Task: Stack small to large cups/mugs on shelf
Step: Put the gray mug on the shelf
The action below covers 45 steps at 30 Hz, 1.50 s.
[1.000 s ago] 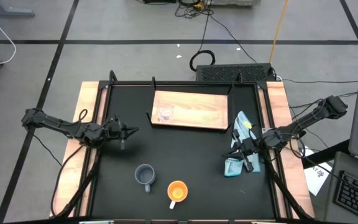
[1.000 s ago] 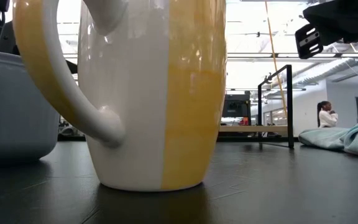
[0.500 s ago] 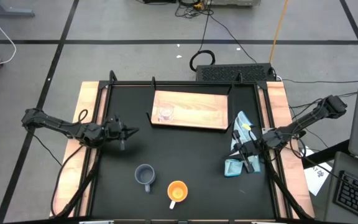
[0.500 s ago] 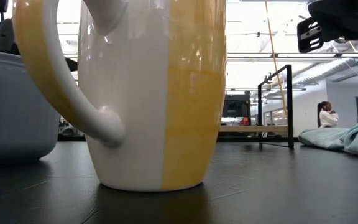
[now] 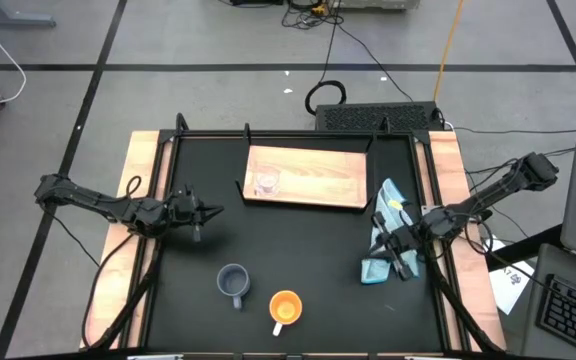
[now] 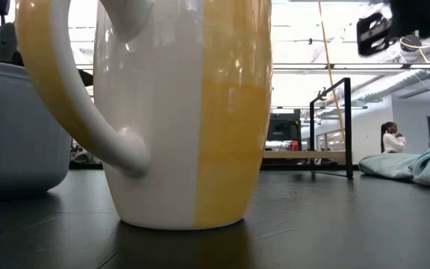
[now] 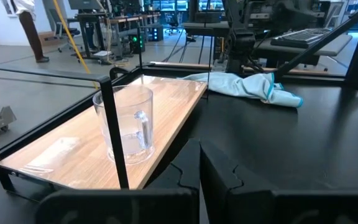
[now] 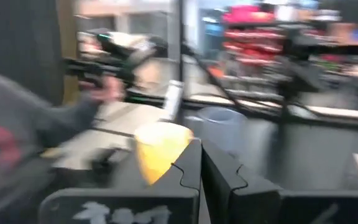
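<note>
Two closed, empty tools wait: the left tool is nearest the grey mug, which sits toward the bench's near edge.

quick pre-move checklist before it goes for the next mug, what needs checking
1. Glass cup on the wooden board, upright at one end: ok.
2. Blue-grey mug upright on the black table, nothing on top: ok.
3. Orange mug upright beside it, the two apart: ok.
4. Left gripper shut and empty, must open before any grasp: not ok.
5. Right gripper shut, empty, over the blue cloth: not ok for grasping.
6. Room on the board beside the glass cup: ok.
</note>
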Tool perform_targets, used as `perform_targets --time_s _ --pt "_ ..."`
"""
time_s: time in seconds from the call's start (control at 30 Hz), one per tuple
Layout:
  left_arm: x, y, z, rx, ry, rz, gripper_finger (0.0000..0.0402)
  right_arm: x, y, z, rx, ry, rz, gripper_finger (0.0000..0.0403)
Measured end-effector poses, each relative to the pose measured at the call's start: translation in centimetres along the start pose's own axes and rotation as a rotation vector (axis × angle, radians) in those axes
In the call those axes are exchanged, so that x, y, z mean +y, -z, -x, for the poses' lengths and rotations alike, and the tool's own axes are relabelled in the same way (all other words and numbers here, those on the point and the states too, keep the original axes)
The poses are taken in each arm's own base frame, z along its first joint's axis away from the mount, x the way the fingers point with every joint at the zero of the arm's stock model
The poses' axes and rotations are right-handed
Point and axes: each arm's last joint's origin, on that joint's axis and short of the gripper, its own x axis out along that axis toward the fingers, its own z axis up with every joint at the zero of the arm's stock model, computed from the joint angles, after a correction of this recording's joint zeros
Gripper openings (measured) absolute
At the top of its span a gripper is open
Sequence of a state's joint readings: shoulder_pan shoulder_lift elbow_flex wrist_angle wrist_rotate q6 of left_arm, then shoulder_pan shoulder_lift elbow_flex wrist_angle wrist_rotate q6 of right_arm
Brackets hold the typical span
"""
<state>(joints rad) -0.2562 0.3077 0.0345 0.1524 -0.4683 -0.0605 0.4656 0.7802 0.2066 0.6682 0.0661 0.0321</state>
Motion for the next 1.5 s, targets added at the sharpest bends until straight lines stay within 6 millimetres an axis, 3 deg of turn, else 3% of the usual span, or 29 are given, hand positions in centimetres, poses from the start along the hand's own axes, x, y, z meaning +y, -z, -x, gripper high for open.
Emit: perform_targets --time_s 0.1,0.23,0.47,0.63,0.83,1.23,1.5 --pt "0.0 0.0 0.0 0.0 0.0 0.0 0.0005 0.5 -0.4 -0.4 -0.059 -0.146 -0.001 0.0" --pt "0.0 0.0 0.0 0.0 0.0 0.004 0.0005 0.8 -0.8 -2.0 -0.013 -0.177 0.0 0.0013" --pt "-0.1 0.1 0.0 0.008 0.032 0.003 0.0005 1.1 -1.4 -5.8 0.101 -0.174 0.018 0.0078" --pt "-0.1 0.1 0.0 0.017 0.051 0.024 0.0005 1.2 -1.4 -7.2 0.161 -0.171 0.016 0.0126" --pt "-0.3 0.2 0.0 0.027 0.094 0.04 0.0005 1.2 -1.3 -7.3 0.166 -0.168 -0.009 0.0151" --pt "-0.3 0.2 0.0 0.029 0.108 0.041 0.0005 1.1 -1.3 -7.3 0.17 -0.164 -0.044 0.0153" --pt "-0.8 0.2 0.1 0.047 0.269 0.073 0.0005 1.1 -1.2 -7.3 0.177 -0.166 -0.015 0.0153"
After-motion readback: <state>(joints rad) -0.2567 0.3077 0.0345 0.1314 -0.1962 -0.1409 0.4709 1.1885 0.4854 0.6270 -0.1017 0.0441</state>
